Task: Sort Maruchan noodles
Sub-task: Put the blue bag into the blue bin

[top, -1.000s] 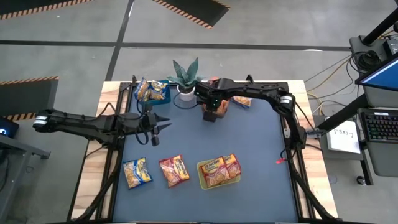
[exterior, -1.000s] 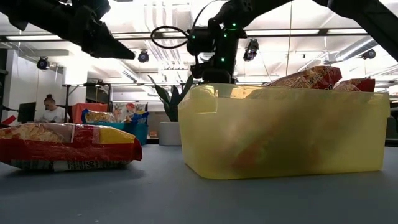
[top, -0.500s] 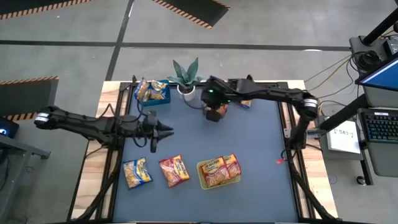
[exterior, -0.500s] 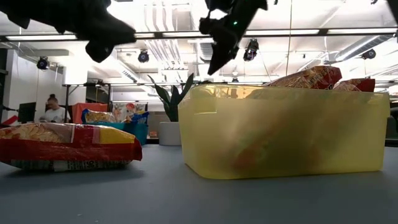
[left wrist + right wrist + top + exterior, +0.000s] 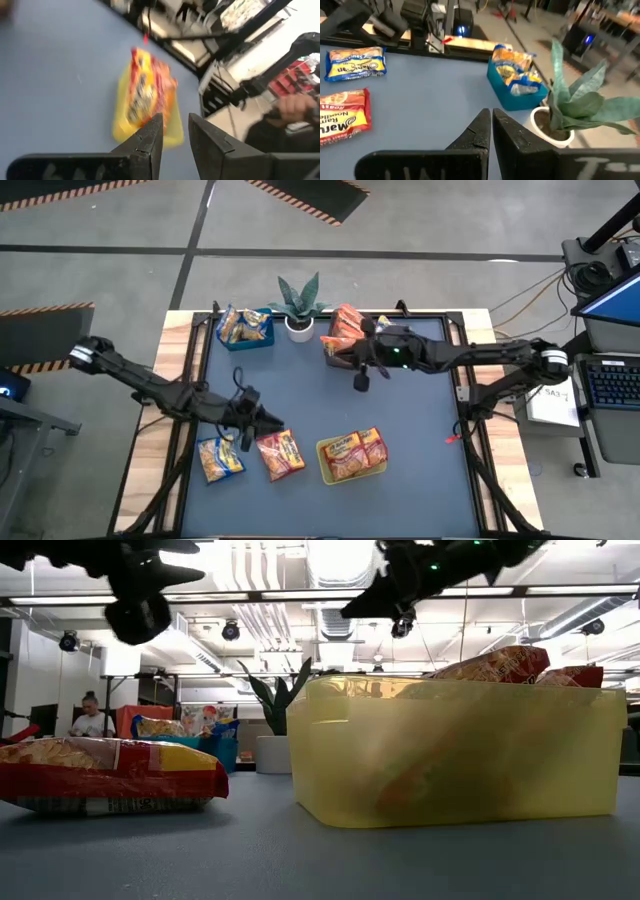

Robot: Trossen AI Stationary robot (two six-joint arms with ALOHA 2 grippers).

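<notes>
Left pincer (image 5: 272,423) now beside red packet (image 5: 281,454).

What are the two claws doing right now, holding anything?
Left gripper: fingers slightly apart, holding nothing, above the red packet.
Right gripper: shut, empty, hanging over the table.

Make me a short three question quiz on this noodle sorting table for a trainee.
1. True or false: the right hand holds a noodle packet.
2. Which lies loose on the table nearest the left hand? A) red packet B) plant C) blue bin
3. Fill in: the yellow bin holds ____ packets, not yellow ones.

Key:
1. False; it is shut on nothing.
2. A
3. red
</notes>
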